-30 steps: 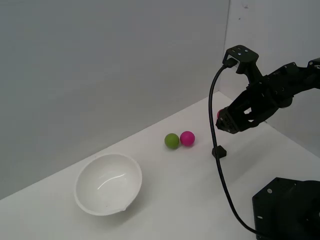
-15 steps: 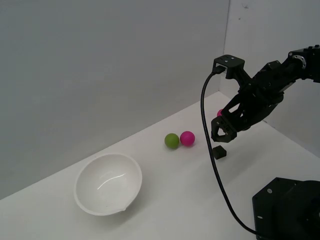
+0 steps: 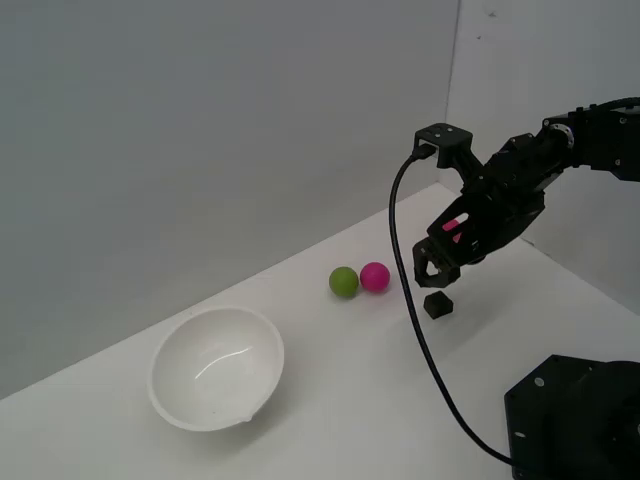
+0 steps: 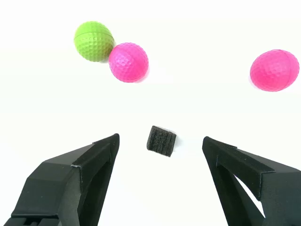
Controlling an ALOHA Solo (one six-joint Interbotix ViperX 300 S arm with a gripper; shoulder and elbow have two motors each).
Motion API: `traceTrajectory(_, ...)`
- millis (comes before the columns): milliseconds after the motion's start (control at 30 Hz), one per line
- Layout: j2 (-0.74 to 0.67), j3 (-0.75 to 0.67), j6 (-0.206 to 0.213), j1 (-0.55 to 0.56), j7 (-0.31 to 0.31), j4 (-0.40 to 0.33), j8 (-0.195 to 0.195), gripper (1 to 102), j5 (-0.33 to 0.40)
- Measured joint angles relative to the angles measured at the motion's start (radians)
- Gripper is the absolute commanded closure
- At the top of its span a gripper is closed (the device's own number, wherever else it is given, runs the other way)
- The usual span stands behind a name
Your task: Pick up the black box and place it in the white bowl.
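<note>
Since a second ago the arm has swung toward the exterior view's left and dropped, so the gripper (image 3: 432,272) now hangs just above the black box (image 3: 437,305) instead of off to its right. Its jaws are spread wide and hold nothing; in the wrist view the box (image 4: 161,141) lies on the table between the two fingers (image 4: 101,153), clear of both. The box sits on the white table (image 3: 350,400), right of the green golf ball (image 3: 344,282) and the pink golf ball (image 3: 375,276), which touch each other. A second pink golf ball (image 4: 274,70) lies well apart from that pair, on the box's other side; in the exterior view only a sliver of it shows behind the gripper. The white bowl (image 3: 216,368) stands well to the left, nearer the camera, upright and empty. A black cable (image 3: 410,300) loops down from the wrist camera mount toward the black robot base (image 3: 575,420) at the near right.
</note>
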State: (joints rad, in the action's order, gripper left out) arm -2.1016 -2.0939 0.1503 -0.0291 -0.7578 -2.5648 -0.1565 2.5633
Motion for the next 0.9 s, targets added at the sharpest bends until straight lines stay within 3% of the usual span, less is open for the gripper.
traceTrajectory(900, 0.206, 0.207, 0.002, -0.002, 0.124, -0.044, -0.005, 3, 0.048)
